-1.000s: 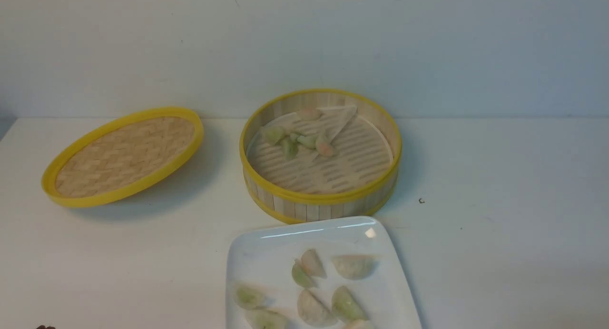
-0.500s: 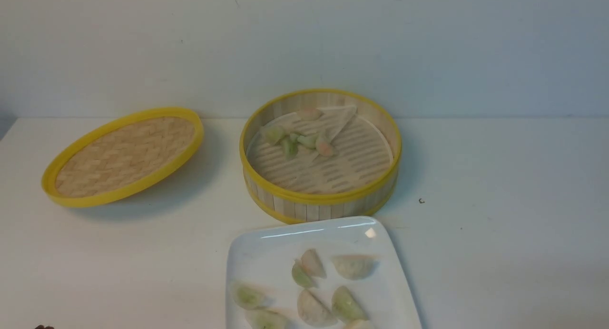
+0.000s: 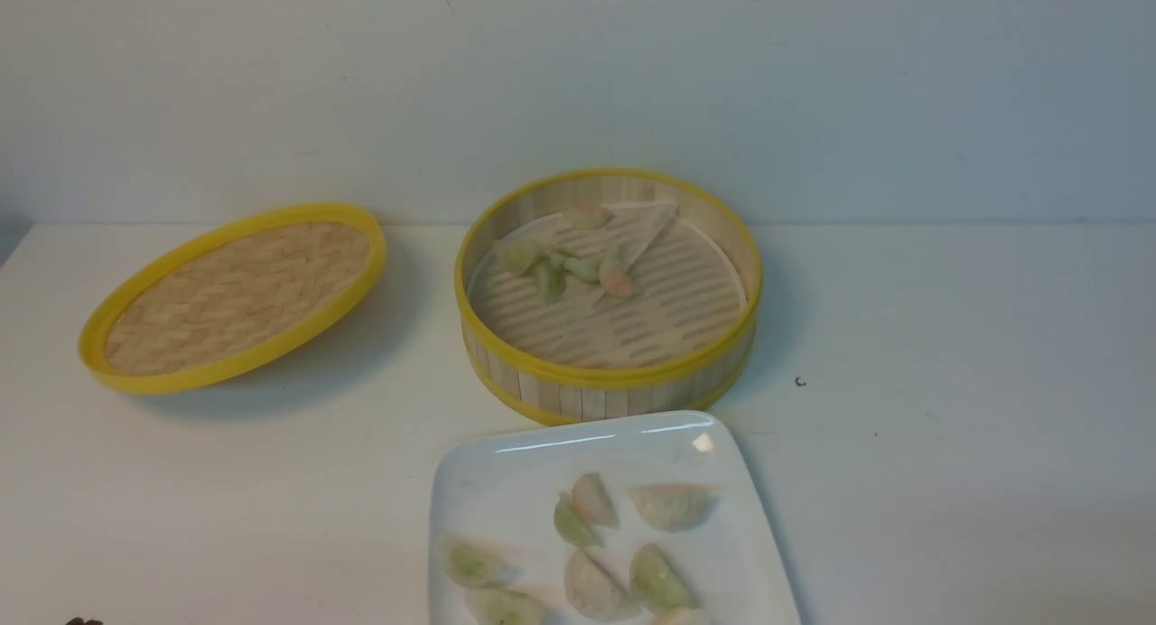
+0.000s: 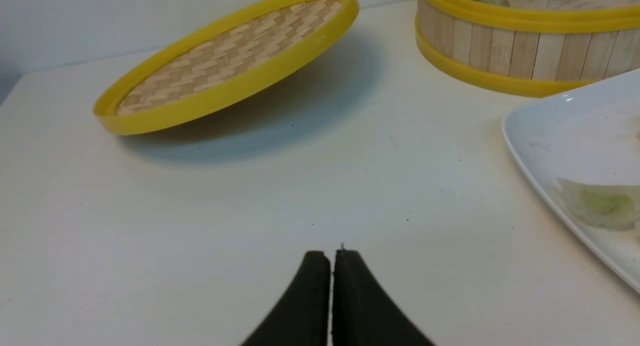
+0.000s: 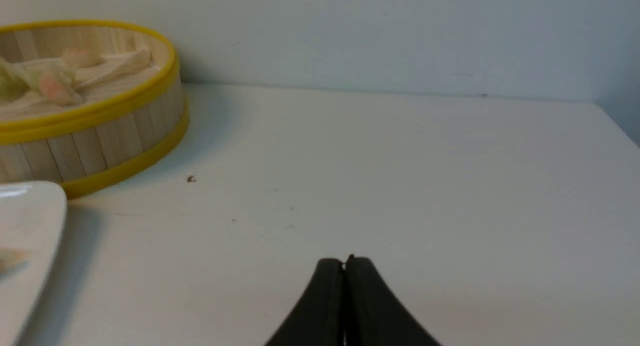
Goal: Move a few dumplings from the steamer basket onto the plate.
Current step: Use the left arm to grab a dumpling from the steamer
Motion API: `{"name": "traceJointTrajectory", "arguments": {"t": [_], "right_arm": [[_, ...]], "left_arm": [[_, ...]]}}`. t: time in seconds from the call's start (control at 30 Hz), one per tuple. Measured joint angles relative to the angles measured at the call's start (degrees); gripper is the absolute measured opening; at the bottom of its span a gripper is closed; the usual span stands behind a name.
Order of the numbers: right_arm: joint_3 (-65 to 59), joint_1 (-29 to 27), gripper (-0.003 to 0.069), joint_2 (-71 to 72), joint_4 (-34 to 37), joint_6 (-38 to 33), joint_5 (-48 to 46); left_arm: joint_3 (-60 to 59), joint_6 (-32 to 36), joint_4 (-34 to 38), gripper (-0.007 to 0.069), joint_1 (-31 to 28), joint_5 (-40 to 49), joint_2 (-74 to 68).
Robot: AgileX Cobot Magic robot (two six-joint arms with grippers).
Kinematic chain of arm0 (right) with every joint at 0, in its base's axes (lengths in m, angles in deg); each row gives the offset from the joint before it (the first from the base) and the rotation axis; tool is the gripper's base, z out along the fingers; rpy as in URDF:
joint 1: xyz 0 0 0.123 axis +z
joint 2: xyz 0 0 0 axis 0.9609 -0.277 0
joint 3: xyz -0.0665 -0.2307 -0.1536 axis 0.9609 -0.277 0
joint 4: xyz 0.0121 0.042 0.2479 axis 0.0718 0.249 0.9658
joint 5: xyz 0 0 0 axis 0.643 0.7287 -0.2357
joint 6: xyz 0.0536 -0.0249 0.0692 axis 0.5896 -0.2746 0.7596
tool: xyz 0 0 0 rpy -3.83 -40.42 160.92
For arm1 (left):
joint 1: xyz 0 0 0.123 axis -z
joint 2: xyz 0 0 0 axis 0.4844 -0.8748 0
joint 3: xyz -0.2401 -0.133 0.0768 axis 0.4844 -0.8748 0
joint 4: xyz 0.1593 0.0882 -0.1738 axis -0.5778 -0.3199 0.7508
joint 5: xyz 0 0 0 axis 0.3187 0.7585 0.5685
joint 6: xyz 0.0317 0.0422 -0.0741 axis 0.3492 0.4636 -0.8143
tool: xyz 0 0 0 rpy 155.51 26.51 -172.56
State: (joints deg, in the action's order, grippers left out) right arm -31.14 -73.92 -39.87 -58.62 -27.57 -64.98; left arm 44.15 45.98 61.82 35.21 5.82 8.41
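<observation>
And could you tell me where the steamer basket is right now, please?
In the front view, the steamer basket stands near the middle, just beyond the plate and to the right of the tilted woven lid.

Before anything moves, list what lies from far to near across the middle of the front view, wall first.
White wall → steamer basket with dumplings inside → white square plate with more dumplings on it.
</observation>
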Motion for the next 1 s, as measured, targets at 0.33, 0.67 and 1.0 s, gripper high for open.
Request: {"name": "traceJointTrajectory", "arguments": {"t": [0.33,0.67,1.0], "right_arm": [[-0.15,-0.05,-0.0013,0.00,33.38,13.17,13.11],[0.98,0.19,-0.0013,0.00,42.83,16.53,22.19],[42.18,3.51,-0.0013,-22.83,24.91,1.13,-13.61]], "left_arm": [[-0.04,-9.58,8.74,-0.0006,0.00,-15.69,0.00],[0.03,-14.51,22.16,-0.0006,0.00,-41.17,0.00],[28.99,-7.67,14.84,-0.0006,0.00,-11.72,-18.49]]}}
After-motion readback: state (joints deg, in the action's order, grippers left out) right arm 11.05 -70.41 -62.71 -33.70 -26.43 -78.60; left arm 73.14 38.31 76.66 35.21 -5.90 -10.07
